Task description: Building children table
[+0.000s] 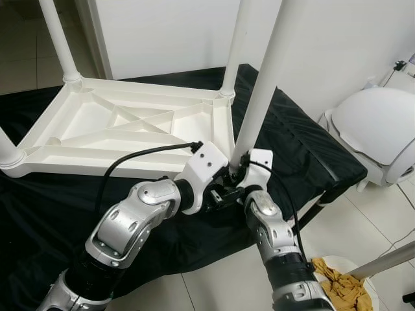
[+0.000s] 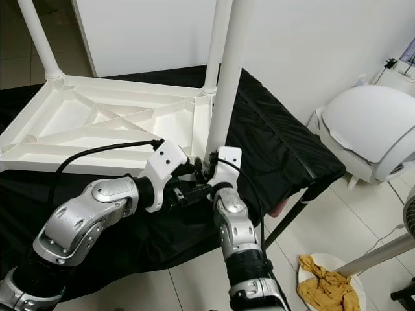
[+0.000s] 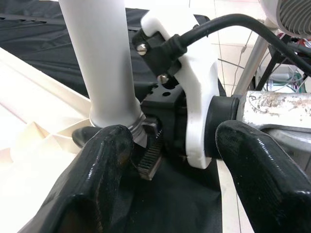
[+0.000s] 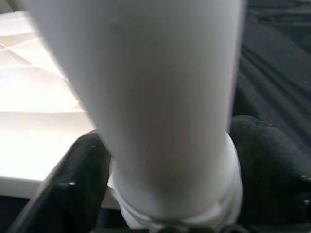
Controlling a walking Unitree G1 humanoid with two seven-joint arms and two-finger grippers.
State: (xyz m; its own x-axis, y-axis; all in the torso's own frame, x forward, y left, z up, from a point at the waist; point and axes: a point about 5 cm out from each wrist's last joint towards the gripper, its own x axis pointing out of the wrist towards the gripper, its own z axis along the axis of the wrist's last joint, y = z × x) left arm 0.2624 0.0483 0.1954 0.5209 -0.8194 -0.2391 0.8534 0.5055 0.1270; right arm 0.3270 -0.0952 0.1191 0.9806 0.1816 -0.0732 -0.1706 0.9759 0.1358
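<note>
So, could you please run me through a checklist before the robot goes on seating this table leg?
1. Tabletop upside down on the black cloth: ok.
2. Right pincer around the near table leg, close to its base: ok.
3. Left pincer at the same corner, fingers apart, holding nothing: ok.
4. Near table leg upright like the others: ok.
5. Leg end fully in its corner socket: cannot tell, the pincers hide it.
6. Other three legs standing in their corners: ok.
</note>
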